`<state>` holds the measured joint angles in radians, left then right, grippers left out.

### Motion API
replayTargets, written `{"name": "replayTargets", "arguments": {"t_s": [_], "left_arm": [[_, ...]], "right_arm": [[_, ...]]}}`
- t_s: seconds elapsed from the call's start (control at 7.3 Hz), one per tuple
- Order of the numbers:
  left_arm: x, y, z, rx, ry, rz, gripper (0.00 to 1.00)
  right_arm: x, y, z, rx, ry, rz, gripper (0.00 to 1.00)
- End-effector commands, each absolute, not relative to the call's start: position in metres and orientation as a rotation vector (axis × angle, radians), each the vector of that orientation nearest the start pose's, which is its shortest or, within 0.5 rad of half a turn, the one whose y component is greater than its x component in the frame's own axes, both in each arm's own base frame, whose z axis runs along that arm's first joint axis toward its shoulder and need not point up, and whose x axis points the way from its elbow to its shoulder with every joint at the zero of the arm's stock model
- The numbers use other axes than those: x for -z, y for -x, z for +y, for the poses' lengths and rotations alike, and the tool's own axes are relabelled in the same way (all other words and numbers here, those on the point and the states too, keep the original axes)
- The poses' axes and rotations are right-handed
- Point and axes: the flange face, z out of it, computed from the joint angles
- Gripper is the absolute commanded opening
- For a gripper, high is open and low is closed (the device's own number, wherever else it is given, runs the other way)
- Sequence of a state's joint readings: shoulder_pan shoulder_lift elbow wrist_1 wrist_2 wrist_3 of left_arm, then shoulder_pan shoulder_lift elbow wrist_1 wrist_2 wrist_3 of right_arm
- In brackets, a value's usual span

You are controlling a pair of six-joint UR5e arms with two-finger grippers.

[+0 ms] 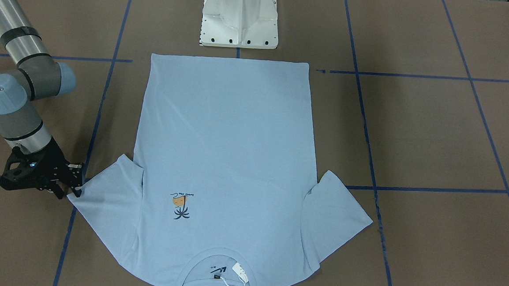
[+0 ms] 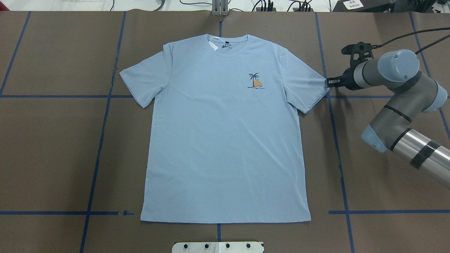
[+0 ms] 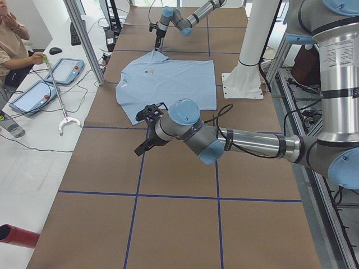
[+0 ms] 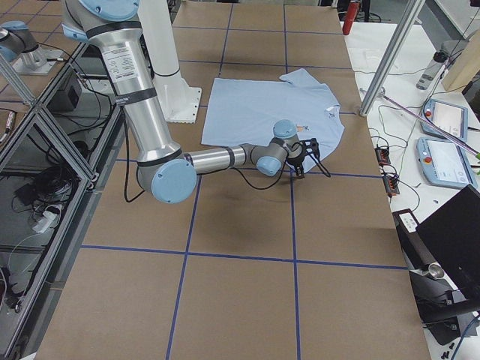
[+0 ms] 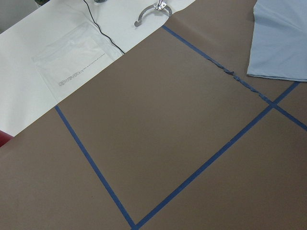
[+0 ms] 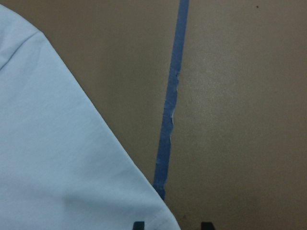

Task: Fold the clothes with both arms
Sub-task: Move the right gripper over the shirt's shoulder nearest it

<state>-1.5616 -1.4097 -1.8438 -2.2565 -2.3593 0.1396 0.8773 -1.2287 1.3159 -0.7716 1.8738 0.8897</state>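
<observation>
The light blue T-shirt (image 2: 225,140) lies flat and face up on the brown table, collar away from the robot. Its palm print (image 2: 256,81), dark neck label (image 2: 226,44) and white hang tag (image 2: 212,45) all show. My right gripper (image 2: 327,83) is low at the tip of the shirt's right-hand sleeve. In the right wrist view its two fingertips (image 6: 139,225) stand apart with the sleeve corner (image 6: 163,215) between them. My left gripper (image 3: 140,148) hovers over bare table off the shirt's other side. It shows only in the exterior left view, so I cannot tell whether it is open or shut.
The white pedestal base (image 2: 218,247) stands just behind the shirt's hem. Blue tape lines (image 2: 337,147) cross the table. A white side bench (image 3: 33,145) with tablets (image 3: 64,70), cables and a seated operator (image 3: 11,39) runs along the table's far side.
</observation>
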Motion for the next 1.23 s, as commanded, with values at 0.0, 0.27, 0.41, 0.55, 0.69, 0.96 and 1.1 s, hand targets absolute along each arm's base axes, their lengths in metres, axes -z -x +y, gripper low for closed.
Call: {"name": "replayTargets", "arguments": {"t_s": [0.0,0.27,0.41,0.55,0.69,0.96,1.1], "left_arm": [[-0.516,0.059,-0.442,-0.449,-0.806,0.698,1.00],[-0.517,0.059,-0.441,-0.448,-0.804,0.698,1.00],[-0.516,0.059,-0.442,-0.449,-0.806,0.698,1.00],[-0.516,0.059,-0.442,-0.449,-0.806,0.698,1.00],[-0.517,0.059,-0.441,-0.448,-0.804,0.698,1.00],[-0.517,0.059,-0.442,-0.448,-0.804,0.698,1.00],[-0.517,0.059,-0.442,-0.447,-0.803,0.698,1.00]], "right_arm": [[-0.513,0.350,-0.581,-0.047,-0.413,-0.823,0.00],[-0.488,0.357,-0.591,-0.046,-0.433,-0.845,0.00],[-0.470,0.359,-0.597,-0.060,-0.441,-0.862,0.00],[-0.443,0.367,-0.605,-0.089,-0.428,-0.869,0.00],[-0.406,0.370,-0.608,-0.098,-0.419,-0.852,0.00],[-0.338,0.397,-0.594,-0.160,-0.427,-0.804,0.00],[-0.309,0.447,-0.576,-0.185,-0.454,-0.788,0.00]]}}
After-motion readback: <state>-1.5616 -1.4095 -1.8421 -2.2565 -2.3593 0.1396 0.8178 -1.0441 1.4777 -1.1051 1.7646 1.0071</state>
